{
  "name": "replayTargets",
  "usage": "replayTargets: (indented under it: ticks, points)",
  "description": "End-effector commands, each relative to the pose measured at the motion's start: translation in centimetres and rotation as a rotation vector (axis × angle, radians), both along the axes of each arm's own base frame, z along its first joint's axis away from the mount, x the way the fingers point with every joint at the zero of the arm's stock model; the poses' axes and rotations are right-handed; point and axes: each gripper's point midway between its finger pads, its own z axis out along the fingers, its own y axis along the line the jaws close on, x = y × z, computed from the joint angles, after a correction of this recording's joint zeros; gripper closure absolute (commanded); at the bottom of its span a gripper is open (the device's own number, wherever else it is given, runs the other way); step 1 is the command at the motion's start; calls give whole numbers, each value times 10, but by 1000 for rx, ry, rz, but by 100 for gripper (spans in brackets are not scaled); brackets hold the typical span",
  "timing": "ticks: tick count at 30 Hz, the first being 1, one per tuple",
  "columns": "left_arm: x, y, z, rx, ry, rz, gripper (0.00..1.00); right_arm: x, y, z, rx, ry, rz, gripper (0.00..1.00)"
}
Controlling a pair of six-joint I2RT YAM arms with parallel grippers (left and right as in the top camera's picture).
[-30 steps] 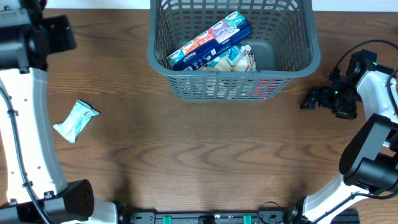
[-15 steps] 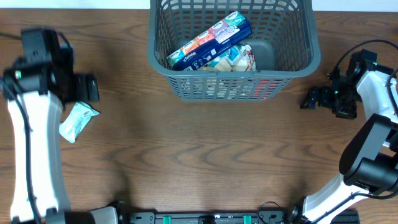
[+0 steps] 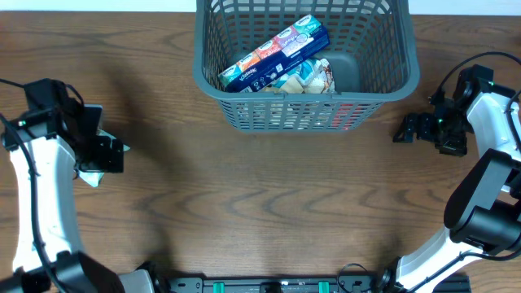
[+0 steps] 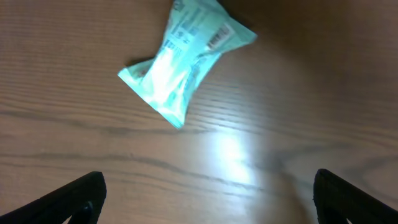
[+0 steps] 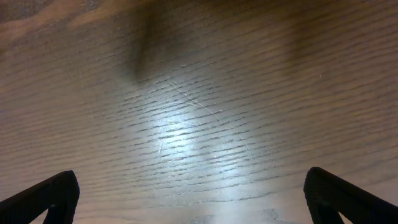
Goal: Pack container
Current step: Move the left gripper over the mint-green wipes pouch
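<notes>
The container (image 3: 212, 81), a large dark grey lattice basket, stands at the back middle of the table. It holds a blue box (image 3: 275, 53) and crumpled packets (image 3: 309, 77). A pale green packet (image 4: 183, 59) lies on the table at the left; in the overhead view my left arm covers most of it, with a corner showing (image 3: 89, 176). My left gripper (image 3: 110, 150) hovers over the packet, open and empty; its fingertips show wide apart in the left wrist view (image 4: 208, 199). My right gripper (image 3: 409, 128) is open and empty over bare wood right of the basket (image 5: 189, 199).
The table is brown wood grain. My right arm and its cable (image 3: 488, 65) sit at the right edge. The arm bases stand along the front edge.
My left arm has swung down from the back left corner and come over the green packet, now covering most of it. The right arm has not moved.
</notes>
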Motion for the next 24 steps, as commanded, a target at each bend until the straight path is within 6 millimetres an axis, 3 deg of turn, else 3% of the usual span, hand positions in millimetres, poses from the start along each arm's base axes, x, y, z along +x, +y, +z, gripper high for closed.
replayTargets:
  ticks: [1,8,16,24]
  points:
    - [4,6,-13,-20,24,-8,1,0,0,0,3,-5,10,1]
    - [30,17,-36,-1,10,-67,1,2,4,1,28,-14,10,1]
    - [52,26,-51,50,5,-261,1,0,4,1,29,-9,11,1]
    - [41,46,-82,19,85,-281,1,-3,6,1,34,4,11,1]
